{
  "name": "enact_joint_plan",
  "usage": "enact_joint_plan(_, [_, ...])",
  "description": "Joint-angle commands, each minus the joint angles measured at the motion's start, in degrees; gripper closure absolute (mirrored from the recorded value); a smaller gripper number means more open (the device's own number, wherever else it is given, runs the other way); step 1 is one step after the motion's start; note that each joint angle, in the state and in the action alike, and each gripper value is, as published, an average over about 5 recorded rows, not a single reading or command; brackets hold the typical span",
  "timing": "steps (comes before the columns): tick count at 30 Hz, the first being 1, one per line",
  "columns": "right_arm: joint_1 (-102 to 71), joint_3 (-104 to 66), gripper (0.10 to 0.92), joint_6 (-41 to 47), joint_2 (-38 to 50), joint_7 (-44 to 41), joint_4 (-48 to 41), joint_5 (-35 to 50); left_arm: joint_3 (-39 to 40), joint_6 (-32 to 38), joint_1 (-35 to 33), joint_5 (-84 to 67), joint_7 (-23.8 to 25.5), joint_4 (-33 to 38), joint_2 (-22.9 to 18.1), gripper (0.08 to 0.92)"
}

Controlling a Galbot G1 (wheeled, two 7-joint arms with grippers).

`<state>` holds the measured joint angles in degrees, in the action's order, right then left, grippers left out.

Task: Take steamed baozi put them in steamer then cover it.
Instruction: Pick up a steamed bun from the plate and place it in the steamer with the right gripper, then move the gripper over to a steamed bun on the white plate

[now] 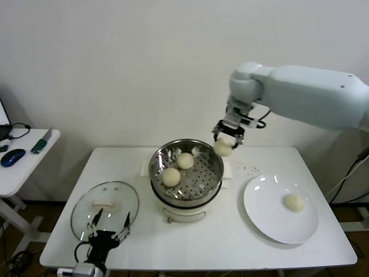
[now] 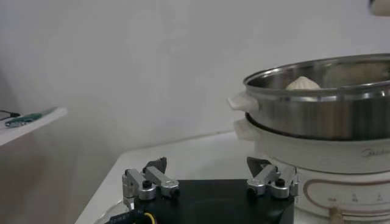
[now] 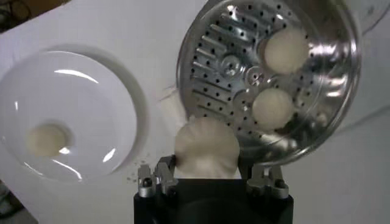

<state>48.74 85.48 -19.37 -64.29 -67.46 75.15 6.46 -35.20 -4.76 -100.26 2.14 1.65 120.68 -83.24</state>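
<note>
Baozi are spread over three places. Two steamed baozi (image 1: 177,168) are seen on the perforated tray inside the steamer (image 1: 186,173), which stands at the middle of the white counter (image 1: 230,242). A third bun (image 1: 222,147) is gripped between the fingers of the right end effector (image 1: 227,140), held in the air just above the steamer's rim on the side toward the white plate (image 1: 271,222); in the right wrist view this bun (image 3: 206,149) is seen overlapping the pot's edge. A fourth bun (image 1: 294,201) is left on the plate, to the robot's right of the steamer. The cover (image 1: 105,208) is laid flat on the counter to the steamer's left. The left end effector (image 1: 108,228) is held wide apart and empty, low at the cover's near edge.
</note>
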Motion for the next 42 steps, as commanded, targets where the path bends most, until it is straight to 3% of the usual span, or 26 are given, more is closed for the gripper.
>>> enact_joint_plan(1, [-6.15,-1.86,0.355,-3.43,-13.1,-0.54,-1.89,-1.45,-0.54,0.39,-0.43,-0.43,0.01,-0.31,0.37,0.177])
enact_joint_plan(27, [-15.24,-0.33,0.351,-4.85,-16.03,-1.88,-3.21,-6.48,-0.69,-0.81,-0.33,-2.47,-0.23,0.65,1.33,0.177])
enact_joint_plan(35, [-14.38,-1.29,0.227,-4.45,-15.93,-3.05,-4.9,-5.83,-0.36,-0.73,-0.36,-2.32,-0.29,0.57,1.06,0.177])
enact_joint_plan(42, [-8.32,-1.51,0.203,-2.23,-12.5,-2.45,-5.98,-0.43,-0.28,-0.4,-0.19,-2.12,-0.37,0.05,1.32,0.177])
